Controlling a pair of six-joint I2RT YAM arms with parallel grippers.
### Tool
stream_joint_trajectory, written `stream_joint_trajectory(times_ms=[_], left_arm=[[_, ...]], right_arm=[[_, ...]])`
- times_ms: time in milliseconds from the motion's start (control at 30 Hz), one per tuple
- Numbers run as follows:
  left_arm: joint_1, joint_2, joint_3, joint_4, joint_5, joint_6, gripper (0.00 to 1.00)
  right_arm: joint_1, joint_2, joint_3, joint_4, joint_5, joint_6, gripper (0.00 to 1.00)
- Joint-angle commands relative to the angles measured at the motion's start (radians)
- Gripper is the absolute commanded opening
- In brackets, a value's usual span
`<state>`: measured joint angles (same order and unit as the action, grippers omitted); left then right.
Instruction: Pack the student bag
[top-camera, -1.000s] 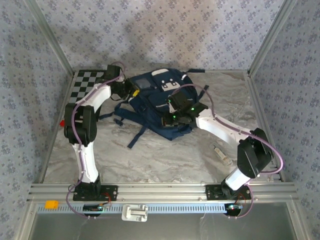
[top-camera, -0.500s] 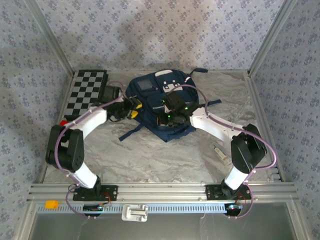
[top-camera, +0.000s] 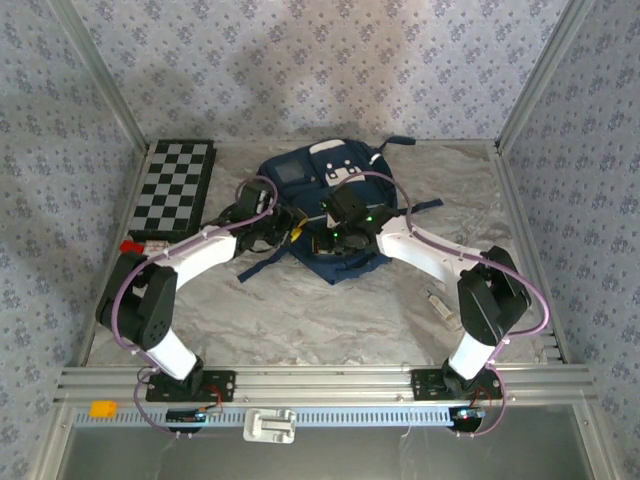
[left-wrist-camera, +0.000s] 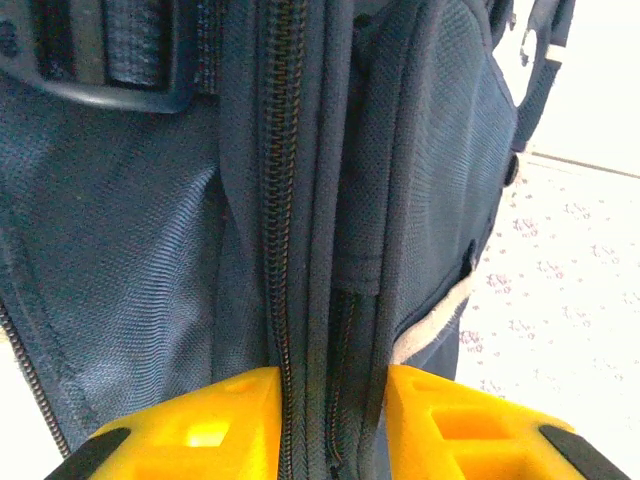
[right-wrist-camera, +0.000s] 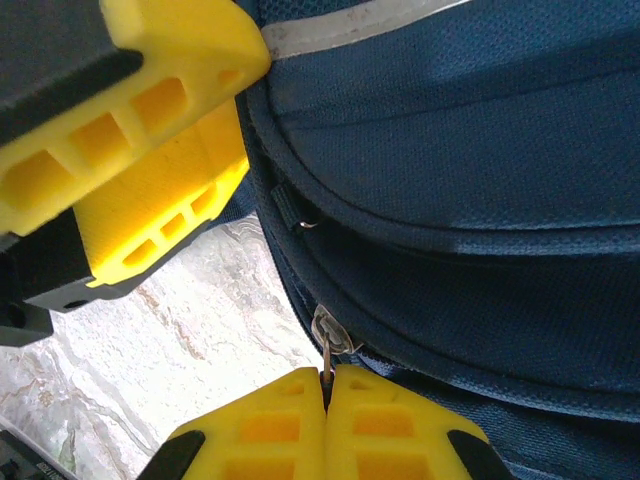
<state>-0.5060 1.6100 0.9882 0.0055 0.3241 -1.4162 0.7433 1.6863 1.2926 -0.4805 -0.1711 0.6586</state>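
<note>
Top external: left claw (top-camera: 291, 228) shifted right, now closing on student bag (top-camera: 312, 193).

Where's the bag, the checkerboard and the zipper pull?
bag (top-camera: 293, 170): top view, on its front pocket.
checkerboard (top-camera: 178, 185): top view, on its middle.
zipper pull (right-wrist-camera: 328, 340): right wrist view, on the metal tab.

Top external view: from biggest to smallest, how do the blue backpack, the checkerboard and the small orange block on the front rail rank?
1. Navy backpack, even with the arms covering part of it.
2. Checkerboard.
3. Orange block, smallest by far.
</note>
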Motion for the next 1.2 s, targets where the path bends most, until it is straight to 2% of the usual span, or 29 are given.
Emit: stream_joint_trajectory(times_ms=[0, 300, 500, 767, 1000, 1167], left_arm=[[-0.015, -0.035, -0.052, 0.012, -0.065, -0.051, 0.31], [-0.073, 0.003, -0.046, 0.11, -0.112, -0.117, 0.28], [-0.075, 0.022, -0.013, 0.115, -0.177, -0.107, 0.02], [0.065, -0.033, -0.013, 0.027, -0.137, 0.017, 0.0], [0.232, -0.003, 0.071, -0.062, 0.021, 0.172, 0.0], [0.285, 0.077, 0.185, -0.104, 0.098, 0.253, 0.0]], right_arm=[[0.005, 0.008, 0.008, 0.026, -0.002, 0.012, 0.0], [0.006, 0.025, 0.015, 0.036, -0.008, 0.019, 0.0], [0.008, 0.018, 0.015, 0.002, 0.032, 0.014, 0.0], [0.0, -0.062, -0.026, -0.174, 0.132, -0.021, 0.0], [-0.078, -0.146, -0.128, -0.296, 0.198, -0.108, 0.0], [-0.139, -0.185, -0.119, -0.32, 0.281, -0.14, 0.0]])
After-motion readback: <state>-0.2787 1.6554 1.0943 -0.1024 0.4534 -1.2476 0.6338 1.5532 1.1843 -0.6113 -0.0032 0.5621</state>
